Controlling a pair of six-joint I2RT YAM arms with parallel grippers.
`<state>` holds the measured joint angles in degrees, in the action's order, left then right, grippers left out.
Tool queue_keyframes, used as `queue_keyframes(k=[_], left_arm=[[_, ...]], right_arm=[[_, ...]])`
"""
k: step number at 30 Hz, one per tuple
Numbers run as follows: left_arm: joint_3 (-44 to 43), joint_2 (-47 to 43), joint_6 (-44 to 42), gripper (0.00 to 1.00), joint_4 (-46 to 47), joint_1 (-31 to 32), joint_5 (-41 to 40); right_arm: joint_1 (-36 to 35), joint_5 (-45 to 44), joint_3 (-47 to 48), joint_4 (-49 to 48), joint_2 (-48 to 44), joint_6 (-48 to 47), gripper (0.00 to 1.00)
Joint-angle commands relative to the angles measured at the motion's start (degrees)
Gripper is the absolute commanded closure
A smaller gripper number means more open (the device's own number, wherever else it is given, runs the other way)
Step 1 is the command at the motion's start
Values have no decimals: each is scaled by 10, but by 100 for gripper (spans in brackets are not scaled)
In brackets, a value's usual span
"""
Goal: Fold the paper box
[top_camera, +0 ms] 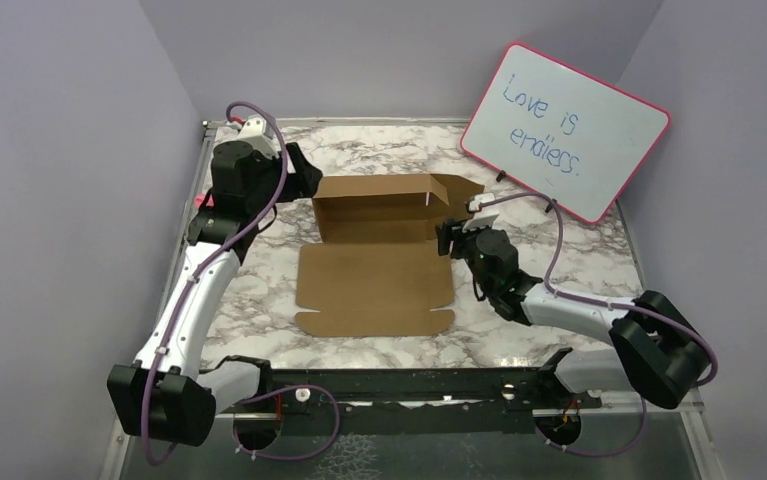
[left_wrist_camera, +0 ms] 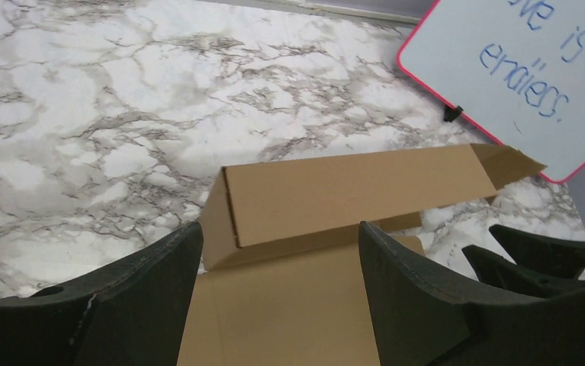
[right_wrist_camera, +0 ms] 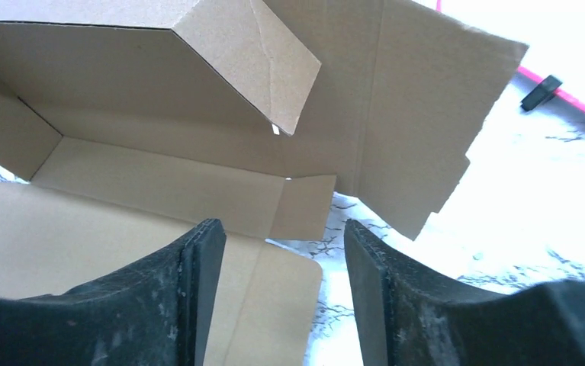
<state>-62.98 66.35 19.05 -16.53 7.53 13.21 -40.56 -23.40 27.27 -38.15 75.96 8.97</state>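
The paper box [top_camera: 374, 255] is a brown cardboard sheet lying in the middle of the marble table, its far part raised into a long wall with side flaps [top_camera: 454, 190]. At the box's far left corner hangs my left gripper [top_camera: 304, 180], open, with the box's left end [left_wrist_camera: 304, 198] showing between its fingers [left_wrist_camera: 159, 290] and nothing held. My right gripper [top_camera: 446, 238] hovers at the box's right edge, also open. Between its fingers [right_wrist_camera: 197, 282] I see a rounded flat flap [right_wrist_camera: 281, 297] and bare marble; the raised right flap [right_wrist_camera: 396, 114] stands beyond.
A pink-framed whiteboard [top_camera: 566, 130] with blue writing leans at the back right, close behind the right flap; its edge [left_wrist_camera: 518, 84] also shows in the left wrist view. Purple walls close in both sides and the back. A black rail [top_camera: 409, 385] runs along the near edge.
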Motion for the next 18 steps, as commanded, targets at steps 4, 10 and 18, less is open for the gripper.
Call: queue_keyframes(k=[4,10,18], left_arm=[[9,-40,8,24,-17,146,-108],[24,-31,13,24,-15,272,-198],[88,3,25,24,91,419,-291]], right_arm=[[39,17,-12,71,-72,-19,33],[126,106,-44,48,-108,11,28],[215,250,-57,-25,-93,24,25]])
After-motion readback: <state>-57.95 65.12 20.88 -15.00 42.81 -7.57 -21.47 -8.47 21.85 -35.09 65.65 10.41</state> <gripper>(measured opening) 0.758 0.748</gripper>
